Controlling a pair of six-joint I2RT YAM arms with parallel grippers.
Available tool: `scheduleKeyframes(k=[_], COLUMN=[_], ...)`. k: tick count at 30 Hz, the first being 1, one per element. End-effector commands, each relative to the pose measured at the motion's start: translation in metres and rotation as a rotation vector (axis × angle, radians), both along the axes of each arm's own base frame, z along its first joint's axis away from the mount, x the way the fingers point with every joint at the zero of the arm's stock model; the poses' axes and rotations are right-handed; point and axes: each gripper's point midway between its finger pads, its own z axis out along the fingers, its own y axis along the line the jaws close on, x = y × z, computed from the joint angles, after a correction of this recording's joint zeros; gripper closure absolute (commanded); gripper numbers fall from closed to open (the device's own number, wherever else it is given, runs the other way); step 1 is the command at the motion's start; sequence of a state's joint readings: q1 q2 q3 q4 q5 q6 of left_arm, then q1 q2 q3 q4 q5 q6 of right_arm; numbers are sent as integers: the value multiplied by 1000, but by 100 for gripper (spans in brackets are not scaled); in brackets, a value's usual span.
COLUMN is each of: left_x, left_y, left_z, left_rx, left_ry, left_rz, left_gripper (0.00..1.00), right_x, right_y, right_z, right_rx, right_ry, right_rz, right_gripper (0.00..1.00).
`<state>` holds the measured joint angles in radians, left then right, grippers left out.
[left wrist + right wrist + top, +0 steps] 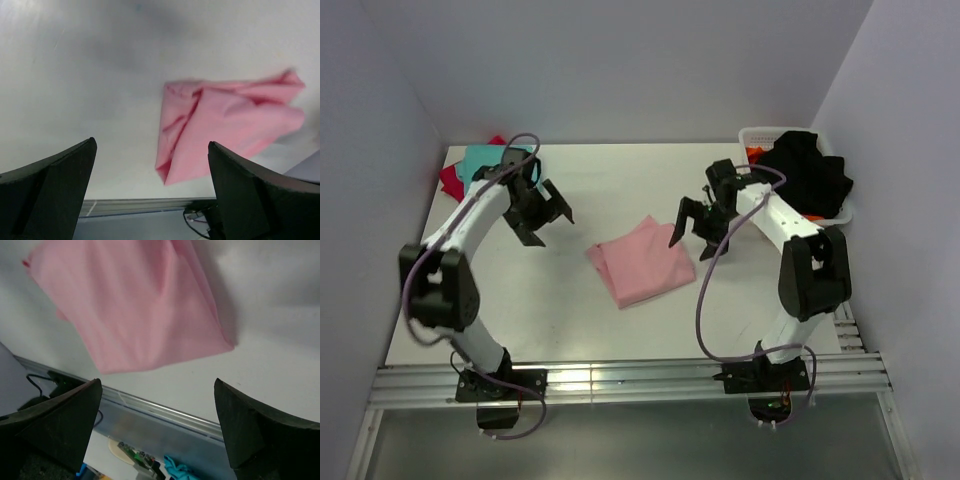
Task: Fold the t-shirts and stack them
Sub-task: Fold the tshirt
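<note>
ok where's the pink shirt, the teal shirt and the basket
pink shirt (pixel 642 262): top view, middle of the folded cloth
teal shirt (pixel 478 160): top view, bare part left of the arm
basket (pixel 760 131): top view, white rim at its far left corner

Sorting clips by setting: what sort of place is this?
Probably a robotics lab cell: plain panels around a white table, left arm and right arm bolted at its edge, pink t-shirt laid out.

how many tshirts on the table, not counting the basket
3: pink shirt mid-table, teal shirt in the far left corner, red shirt touching it. More may be hidden in the basket.
</note>
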<state>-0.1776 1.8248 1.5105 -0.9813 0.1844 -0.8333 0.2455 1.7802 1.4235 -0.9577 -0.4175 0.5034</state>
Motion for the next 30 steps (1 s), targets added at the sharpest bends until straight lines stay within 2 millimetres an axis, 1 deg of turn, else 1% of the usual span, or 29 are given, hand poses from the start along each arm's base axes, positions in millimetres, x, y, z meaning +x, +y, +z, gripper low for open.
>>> scheduleKeyframes(k=[1,2,3,4,5,6,7,8,9,10,11,12,14,15,16,20,22,24,25,26,28,30], left_x=[-29,-39,-48,-70,-65,-70,-89,-87,-78,-85,-84,-82,-83,-80,-78,-66,-64,-60,-60,-61,-59,-62], left_y=[0,-4,-8,-17,-27,-35,-40,-44,-49,-50,-48,-51,-53,-54,-60,-69,-71,-77,-79,-80,-91,-100], left_z=[33,44,42,22,35,31,8,6,13,-4,-12,-17,-35,-38,-39,-45,-48,-48,-51,-60,-63,-76], left_rx=[38,18,7,-4,-65,-106,-144,-182,-216,-213,-195,-188,-172,-169,-181,-184,-179,-203,-201,-190,-208,-205], left_ry=[-184,-228,-239,-203,-304,-321,-279,-306,-386,-371,-374,-382,-352,-356,-376,-396,-406,-423,-417,-397,-401,-372], left_rz=[-7,-1,-5,-31,-16,-21,-28,-2,7,9,26,24,35,40,33,68,83,88,93,88,69,47], left_gripper=[0,0,1,1,0,0,0,0,0,1,1,0,0,1,1,1,1,1,0,1,1,1], right_x=[-19,-23,-34,-38,-43,-46,-53,-55,-62,-64,-68,-71,-79,-83,-86,-105,-109,-115,-117,-118,-120,-118], right_y=[6,3,-2,-6,-9,-11,-14,-16,-16,-17,-18,-20,-24,-27,-29,-44,-51,-57,-61,-63,-65,-66], right_z=[-11,-14,-19,-22,-24,-21,-26,-25,-22,-19,-16,-10,-1,0,1,7,5,5,4,5,6,9], right_rx=[65,54,39,21,12,7,-1,3,10,12,14,17,5,-4,-11,-72,-100,-115,-127,-127,-125,-123], right_ry=[-64,-75,-68,-72,-70,-85,-75,-80,-86,-98,-102,-123,-137,-137,-139,-146,-150,-148,-144,-147,-146,-154], right_rz=[34,31,31,29,28,23,17,10,3,0,-4,-8,-4,3,6,22,20,23,13,10,-3,-10], right_gripper=[0,0,0,0,0,0,0,0,0,0,0,0,0,0,0,0,0,0,0,0,0,0])
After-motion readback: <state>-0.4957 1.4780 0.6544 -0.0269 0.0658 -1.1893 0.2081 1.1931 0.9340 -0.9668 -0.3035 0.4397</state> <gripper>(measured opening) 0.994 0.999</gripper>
